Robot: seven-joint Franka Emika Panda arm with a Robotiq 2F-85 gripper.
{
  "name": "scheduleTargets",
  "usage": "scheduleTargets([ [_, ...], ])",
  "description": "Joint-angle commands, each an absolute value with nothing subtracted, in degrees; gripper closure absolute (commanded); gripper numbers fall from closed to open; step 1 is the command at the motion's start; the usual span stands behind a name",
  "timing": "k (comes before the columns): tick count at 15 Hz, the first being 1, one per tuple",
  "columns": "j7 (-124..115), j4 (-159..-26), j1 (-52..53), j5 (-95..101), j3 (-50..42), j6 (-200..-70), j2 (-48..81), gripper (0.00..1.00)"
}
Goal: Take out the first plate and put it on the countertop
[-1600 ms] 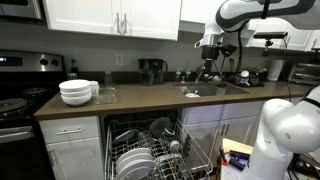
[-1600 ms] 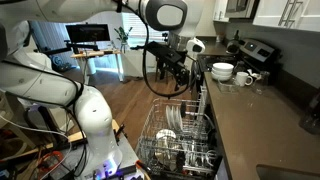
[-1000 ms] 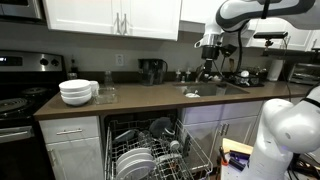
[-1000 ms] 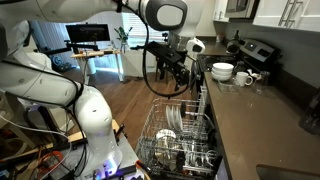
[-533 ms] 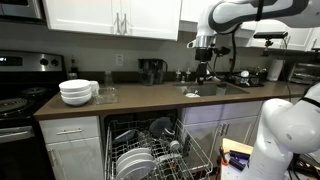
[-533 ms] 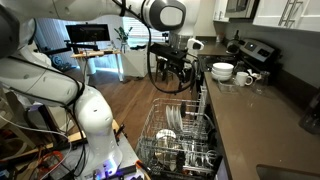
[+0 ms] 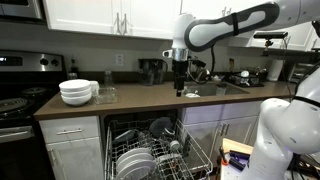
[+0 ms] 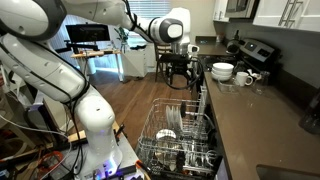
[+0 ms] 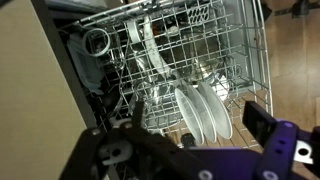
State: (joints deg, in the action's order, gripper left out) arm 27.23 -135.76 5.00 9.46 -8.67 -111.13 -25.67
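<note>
Three pale round plates (image 9: pixel 203 108) stand on edge side by side in the pulled-out lower dishwasher rack (image 9: pixel 240 40); I cannot tell which one is the first. They also show in both exterior views (image 7: pixel 135 162) (image 8: pixel 171 121). My gripper (image 9: pixel 198 122) is open and empty, pointing down, high above the rack with the plates between its fingers in the wrist view. In both exterior views the gripper (image 7: pixel 180 86) (image 8: pixel 180 66) hangs at about the height of the dark brown countertop (image 7: pixel 140 104) (image 8: pixel 262 120).
Stacked deep white bowls (image 7: pixel 77 92) (image 8: pixel 222 71) and glasses sit on the countertop near the black stove (image 7: pixel 15 103). The sink (image 7: pixel 215 90) and several small items are at the other end. The rack also holds cups (image 9: pixel 97 41) and utensils. A white robot base (image 7: pixel 285 135) stands beside the open dishwasher.
The arm has swung away from the sink area along the counter toward the open dishwasher, and the gripper now hangs over the rack. The plates have not moved.
</note>
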Motion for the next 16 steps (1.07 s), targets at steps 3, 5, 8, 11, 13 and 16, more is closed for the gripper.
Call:
scheduleTargets([
  [3,27.5,-135.7,5.3,10.2,-4.8,-122.3,-14.1,0.0],
  [5,28.6,-135.2,5.3,9.1,-4.1,-122.5,-9.9,0.0],
  [8,27.4,-136.0,4.5,9.2,-3.2,-122.0,-10.5,0.0],
  [11,27.4,-135.6,4.4,9.2,-3.2,-122.0,-9.7,0.0],
  [13,27.1,-135.7,4.4,9.7,-2.8,-125.2,-6.3,0.0],
  [16,27.9,-135.0,4.6,10.0,-1.9,-129.8,-1.9,0.0],
])
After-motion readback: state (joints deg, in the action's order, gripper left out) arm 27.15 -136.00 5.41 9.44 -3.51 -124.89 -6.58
